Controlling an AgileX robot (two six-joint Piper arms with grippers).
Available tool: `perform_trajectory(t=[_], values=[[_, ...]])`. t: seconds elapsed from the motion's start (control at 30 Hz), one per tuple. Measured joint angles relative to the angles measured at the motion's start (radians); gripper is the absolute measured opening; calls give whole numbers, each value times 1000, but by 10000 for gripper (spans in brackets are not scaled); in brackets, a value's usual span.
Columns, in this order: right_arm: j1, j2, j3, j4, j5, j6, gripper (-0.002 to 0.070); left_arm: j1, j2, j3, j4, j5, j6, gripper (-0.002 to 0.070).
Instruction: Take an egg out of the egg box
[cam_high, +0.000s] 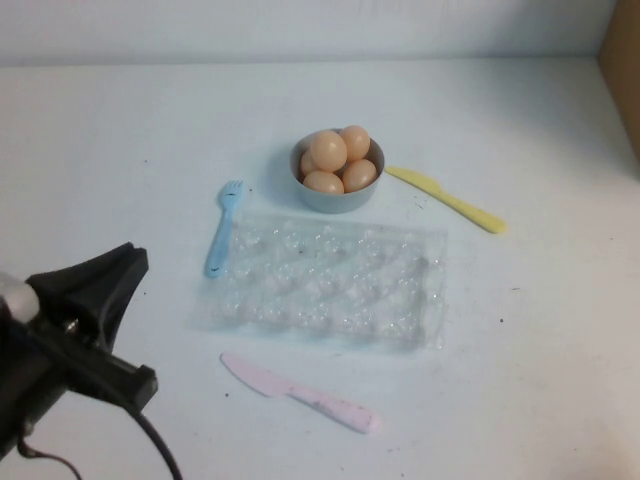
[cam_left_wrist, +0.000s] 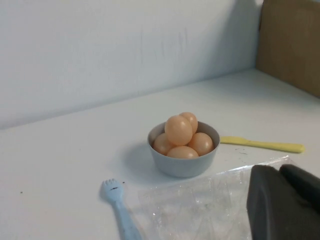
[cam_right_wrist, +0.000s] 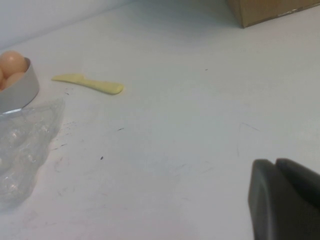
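The egg box (cam_high: 330, 285) is a clear crinkly plastic tray lying flat mid-table, and I see no egg in its cups. Several peach-tan eggs (cam_high: 328, 150) are piled in a small grey bowl (cam_high: 336, 196) just behind it. My left gripper (cam_high: 135, 258) hovers at the near left, left of the box, shut with nothing between its fingers. In the left wrist view the shut fingers (cam_left_wrist: 267, 190) show in front of the box's right part, facing the eggs (cam_left_wrist: 178, 130). My right gripper (cam_right_wrist: 275, 162) is shut and empty over bare table, right of the box (cam_right_wrist: 20, 145).
A blue fork (cam_high: 222, 228) lies along the box's left side. A yellow knife (cam_high: 447, 199) lies right of the bowl and a pink knife (cam_high: 300, 393) in front of the box. A brown cardboard box (cam_high: 622, 70) stands at the far right.
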Motion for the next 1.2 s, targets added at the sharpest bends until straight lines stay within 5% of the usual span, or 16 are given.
perform_trajectory(t=[0.43, 0.67, 0.97, 1.2], values=[[0, 0, 0, 0, 0, 0, -17, 0, -63, 85, -4, 110, -9, -2], [0, 0, 0, 0, 0, 0, -17, 91, -65, 87, -93, 105, -9, -2], [0, 0, 0, 0, 0, 0, -17, 105, -241, 338, -161, -246, 1, -2], [0, 0, 0, 0, 0, 0, -17, 244, -458, 363, -299, -20, 133, -2]])
